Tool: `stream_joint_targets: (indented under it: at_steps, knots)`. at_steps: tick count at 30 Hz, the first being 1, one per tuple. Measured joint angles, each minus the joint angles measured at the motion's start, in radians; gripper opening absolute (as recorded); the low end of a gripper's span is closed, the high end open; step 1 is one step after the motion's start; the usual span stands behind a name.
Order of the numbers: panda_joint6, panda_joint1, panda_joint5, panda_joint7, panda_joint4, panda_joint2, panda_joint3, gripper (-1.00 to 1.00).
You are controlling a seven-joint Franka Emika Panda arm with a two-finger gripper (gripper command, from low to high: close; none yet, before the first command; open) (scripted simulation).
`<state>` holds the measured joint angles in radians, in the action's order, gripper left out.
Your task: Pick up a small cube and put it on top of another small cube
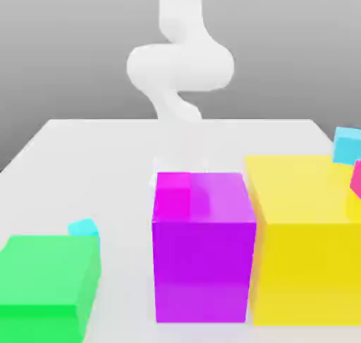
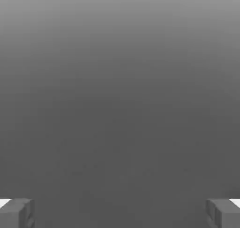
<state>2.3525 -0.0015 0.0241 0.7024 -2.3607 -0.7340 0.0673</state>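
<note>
One small cyan cube peeks out on the table behind the big green block, at the exterior view's left. A second small cyan cube sits at the far right, on top of the big yellow block. A tiny magenta cube shows at the top left corner of the big purple block. My white arm rises at the back of the table. In the hand view my gripper is open, its grey fingertips far apart, with nothing between them.
Another magenta piece shows at the right edge, against the yellow block. The white table stretches back behind the three big blocks, which stand in a row along the front.
</note>
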Motion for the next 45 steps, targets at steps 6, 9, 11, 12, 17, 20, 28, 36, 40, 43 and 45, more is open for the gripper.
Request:
stream_joint_targets:
  at_steps: [6,9,11,12,17,20,28,36,40,43,45]
  knots:
    - [0.143,-0.01,0.059,-0.268,-0.161,0.181,0.181,0.0]
    - [0.211,-0.015,0.086,-0.396,-0.237,0.266,0.267,0.0]
    - [0.255,-0.019,0.104,-0.481,-0.288,0.323,0.324,0.0]
    - [0.278,-0.022,0.112,-0.525,-0.313,0.351,0.352,0.0]
    - [0.392,-0.049,0.14,-0.75,-0.441,0.497,0.476,0.0]
    - [0.46,-0.063,0.158,-0.884,-0.517,0.584,0.551,0.0]
    - [0.588,-0.051,-0.11,-1.186,-0.548,0.762,0.549,0.0]
    - [0.688,-0.285,-0.524,-1.488,-0.505,0.919,0.212,0.0]
    - [0.741,-0.422,-0.627,-1.563,-0.492,0.983,0.048,-1.0]
    - [0.739,-0.422,-0.627,-1.563,-0.492,0.983,0.048,-1.0]
    - [0.737,-0.422,-0.628,-1.563,-0.492,0.983,0.048,-1.0]
